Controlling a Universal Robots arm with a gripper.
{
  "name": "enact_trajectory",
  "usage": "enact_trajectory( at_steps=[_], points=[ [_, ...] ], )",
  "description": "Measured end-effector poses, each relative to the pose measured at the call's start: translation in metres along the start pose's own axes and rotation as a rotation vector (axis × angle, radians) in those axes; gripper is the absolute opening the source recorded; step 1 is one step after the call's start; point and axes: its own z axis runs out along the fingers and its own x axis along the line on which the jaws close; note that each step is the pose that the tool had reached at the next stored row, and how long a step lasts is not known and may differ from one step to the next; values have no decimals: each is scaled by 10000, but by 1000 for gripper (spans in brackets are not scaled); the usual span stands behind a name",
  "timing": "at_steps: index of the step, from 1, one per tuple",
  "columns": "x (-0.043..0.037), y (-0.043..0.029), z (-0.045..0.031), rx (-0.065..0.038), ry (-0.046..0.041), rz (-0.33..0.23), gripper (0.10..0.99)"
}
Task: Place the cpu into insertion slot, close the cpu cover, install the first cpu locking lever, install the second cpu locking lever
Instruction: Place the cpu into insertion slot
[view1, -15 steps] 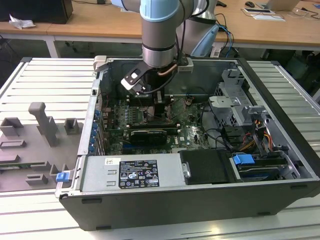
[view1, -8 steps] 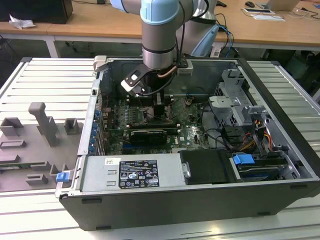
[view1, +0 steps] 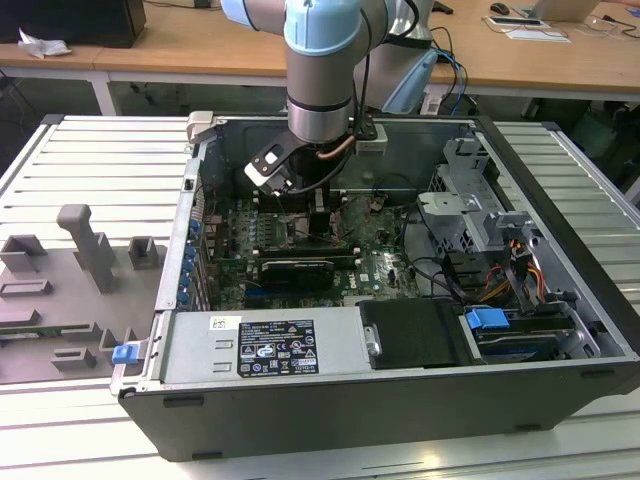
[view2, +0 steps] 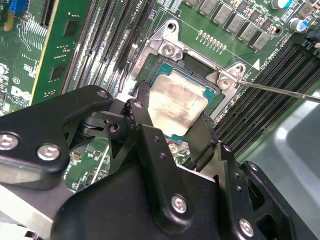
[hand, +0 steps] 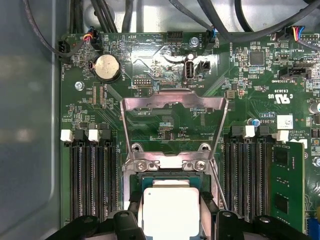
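The cpu (view2: 176, 107), a small square chip with a pale silver top, sits between my gripper's (view2: 175, 104) black fingers (view2: 205, 137), which are shut on its two opposite edges. It lies level in or just over the insertion slot (view2: 161, 67), the dark socket with a silvery rim in the green board. In the first wrist view the cpu (hand: 170, 210) shows with the cpu cover (hand: 172, 102) swung up open behind the slot. A thin wire locking lever (view2: 280, 91) sticks out free to one side. In the exterior view my gripper (view1: 300, 200) reaches down inside the computer case.
Long black memory slots (hand: 92, 185) flank the socket on both sides. A black card (view1: 295, 270), the power supply (view1: 280, 345) and a drive cage (view1: 470, 200) stand around it inside the case. Grey fixtures (view1: 80, 270) lie on the exterior view's left.
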Motion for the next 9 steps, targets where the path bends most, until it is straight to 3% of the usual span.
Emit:
enact_trajectory(
  at_steps=[7,9],
  points=[
    [0,0,2,-1,1,-1,541],
    [0,0,2,-1,0,-1,616]
  ],
)
